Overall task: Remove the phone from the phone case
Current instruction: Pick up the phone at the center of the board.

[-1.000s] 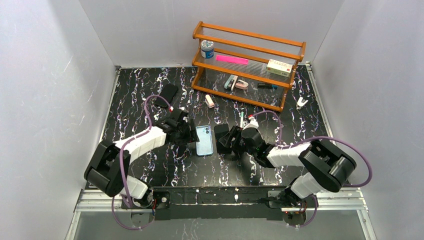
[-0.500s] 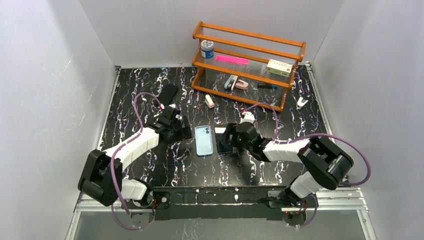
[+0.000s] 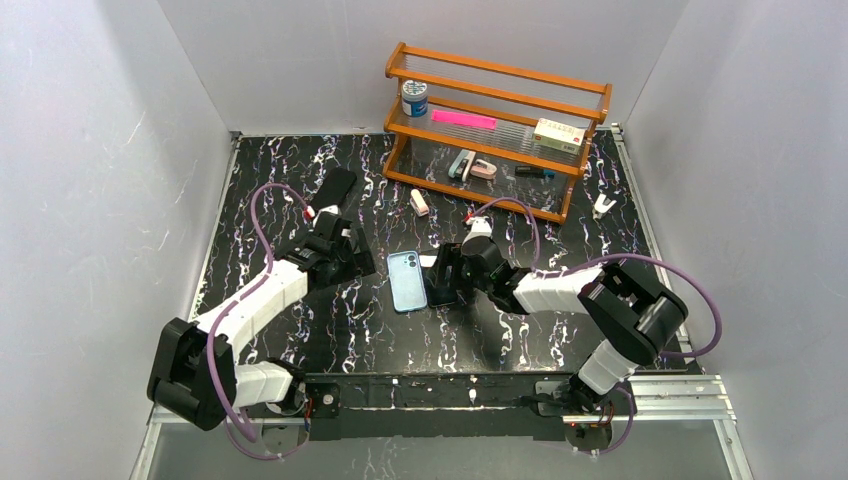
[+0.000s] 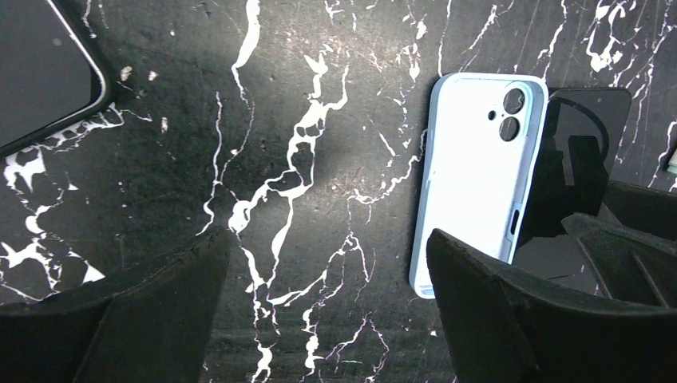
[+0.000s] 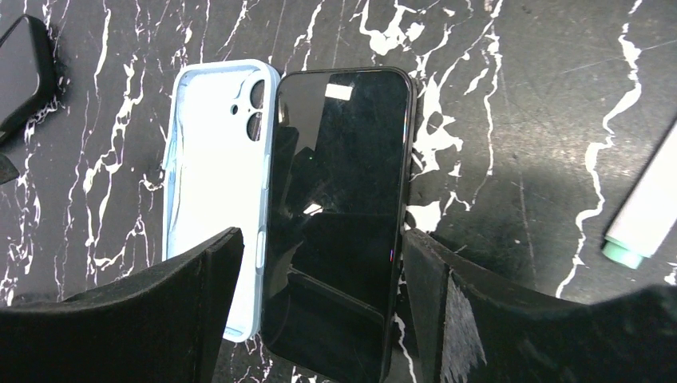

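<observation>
The light blue phone case lies empty on the black marbled table, inner side up. It shows in the left wrist view and the right wrist view. The black phone lies screen up right beside it, touching its right edge; it also shows from above and in the left wrist view. My right gripper is open, its fingers either side of the phone's near end, the left finger over the case. My left gripper is open and empty, left of the case.
A wooden shelf with small items stands at the back. A black phone-like slab lies at the back left, also in the left wrist view. A white marker with a green cap lies right of the phone. A pink item lies before the shelf.
My left gripper has drawn back to the left, away from the case. My right gripper has moved left, and the phone now lies flat against the case's right edge.
</observation>
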